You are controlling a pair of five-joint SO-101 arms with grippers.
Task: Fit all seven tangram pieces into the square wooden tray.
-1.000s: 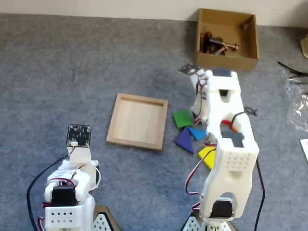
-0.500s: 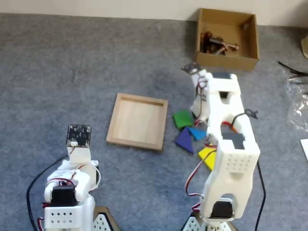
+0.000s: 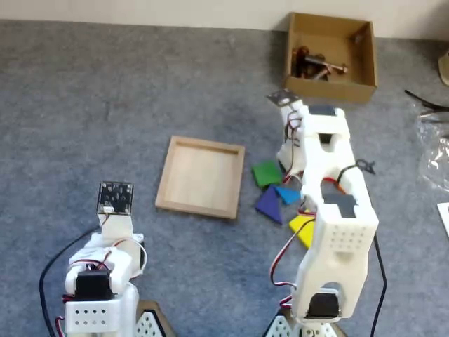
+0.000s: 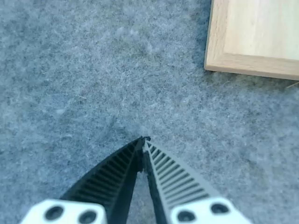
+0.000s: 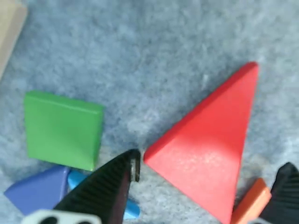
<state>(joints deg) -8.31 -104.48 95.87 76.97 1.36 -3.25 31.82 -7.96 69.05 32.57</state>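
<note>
Grey felt desk (image 3: 84,91): R gripper (image 5: 209,164) wide open astride flat red triangle (image 5: 210,135); L gripper (image 4: 142,154) closed, empty, 8 o'clock of tray (image 3: 196,208).

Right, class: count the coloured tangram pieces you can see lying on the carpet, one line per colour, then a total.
green piece: 1
red piece: 1
orange piece: 1
dark blue piece: 1
light blue piece: 1
yellow piece: 1
Total: 6 in sight

Empty wooden tray (image 3: 201,176), loose tangram pieces (image 3: 275,186) beside
</note>
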